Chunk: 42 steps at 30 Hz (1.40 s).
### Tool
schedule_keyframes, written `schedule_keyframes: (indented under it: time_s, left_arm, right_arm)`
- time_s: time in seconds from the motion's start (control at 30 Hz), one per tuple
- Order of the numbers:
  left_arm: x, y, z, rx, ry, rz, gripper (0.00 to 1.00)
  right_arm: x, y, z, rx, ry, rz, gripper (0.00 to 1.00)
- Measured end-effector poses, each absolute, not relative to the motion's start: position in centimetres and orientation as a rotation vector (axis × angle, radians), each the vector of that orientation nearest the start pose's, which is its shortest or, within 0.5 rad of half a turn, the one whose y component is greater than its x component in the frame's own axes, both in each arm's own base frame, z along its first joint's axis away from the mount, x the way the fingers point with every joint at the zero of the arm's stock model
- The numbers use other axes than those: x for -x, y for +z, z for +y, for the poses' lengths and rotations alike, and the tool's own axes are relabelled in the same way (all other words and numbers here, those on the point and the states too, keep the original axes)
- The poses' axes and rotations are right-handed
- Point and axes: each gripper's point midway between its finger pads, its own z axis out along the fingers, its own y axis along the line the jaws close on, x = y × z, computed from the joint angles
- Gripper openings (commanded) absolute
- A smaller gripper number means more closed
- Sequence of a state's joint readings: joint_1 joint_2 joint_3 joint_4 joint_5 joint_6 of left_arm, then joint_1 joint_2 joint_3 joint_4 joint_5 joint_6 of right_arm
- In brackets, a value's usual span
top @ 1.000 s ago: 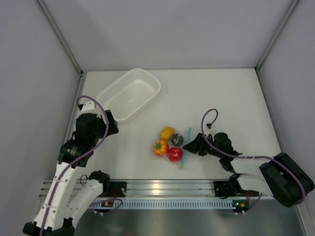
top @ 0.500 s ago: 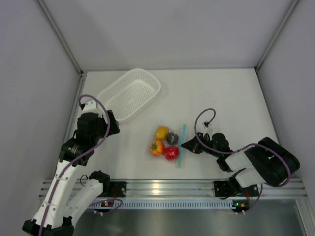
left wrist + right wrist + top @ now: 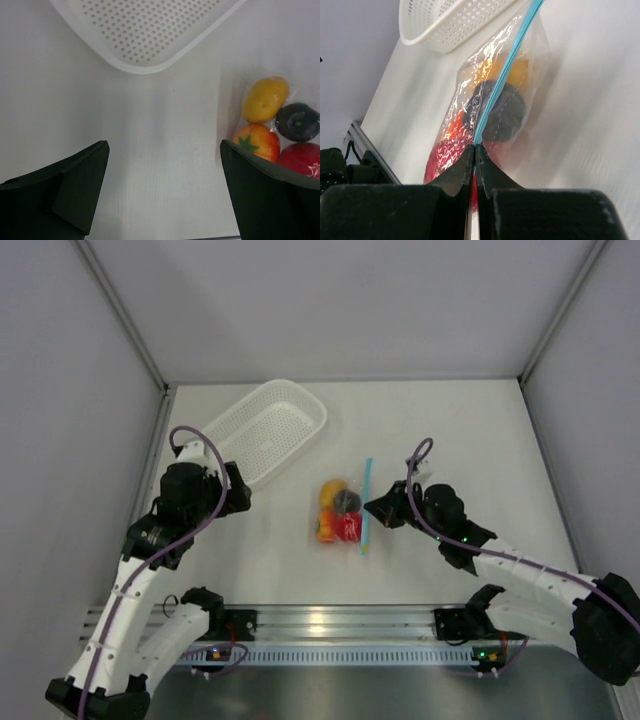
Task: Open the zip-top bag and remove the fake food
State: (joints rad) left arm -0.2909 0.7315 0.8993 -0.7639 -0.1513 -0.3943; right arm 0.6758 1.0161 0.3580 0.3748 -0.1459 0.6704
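The right gripper [image 3: 474, 147] has its jaws pinched shut on the blue zip strip [image 3: 511, 65] of the zip-top bag [image 3: 328, 536], which lies mid-worktop [image 3: 450, 430], its zip edge seemingly raised a little. The fake food [image 3: 265, 100] sits bunched inside the bag. The left gripper [image 3: 162, 150] hangs near the white basket [image 3: 265, 430], jaws wide, holding nothing.

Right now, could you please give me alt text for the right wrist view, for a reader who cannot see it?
The right jaws are shut on the light blue zip strip of the clear zip-top bag; dark, red and yellow-orange fake food shows through the plastic. A white perforated basket sits beyond on the white table.
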Motion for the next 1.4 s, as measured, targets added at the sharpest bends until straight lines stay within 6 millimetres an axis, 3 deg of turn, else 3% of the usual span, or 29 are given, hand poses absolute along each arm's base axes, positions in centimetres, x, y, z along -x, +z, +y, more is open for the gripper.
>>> schedule_keyframes:
  time_s: [0.17,0.33,0.5,0.63,0.83,1.0,1.4]
  left_arm:
    - [-23.7,24.4,-9.1,0.107,-0.423,2.142,0.98]
    - [-23.7,27.4,-12.6,-0.006,-0.649,2.054,0.99]
    - [-23.3,30.2,-15.9,-0.114,-0.874,1.874,0.99]
    - [-22.7,30.1,-18.1,-0.188,-1.006,1.756,0.99]
    - [-21.7,28.1,-21.0,-0.326,-1.091,1.645,0.99]
    - [-20.6,28.0,-23.2,-0.519,-1.099,1.540,0.98]
    - [-17.9,27.0,-26.9,-0.878,-1.014,1.338,0.99]
  right_arm:
    - [-24.2,17.5,25.1,0.224,0.885,1.996,0.00]
    - [-24.0,18.3,25.4,0.385,0.698,2.098,0.00]
    - [-22.5,17.8,25.5,0.573,0.502,2.197,0.00]
    - [-20.9,17.6,25.6,0.712,0.409,2.231,0.00]
    - [-18.6,19.1,26.4,0.903,0.352,2.207,0.00]
    - [-17.9,20.8,26.9,0.994,0.355,2.148,0.00]
    - [-16.0,20.1,26.5,1.179,0.326,2.125,0.00]
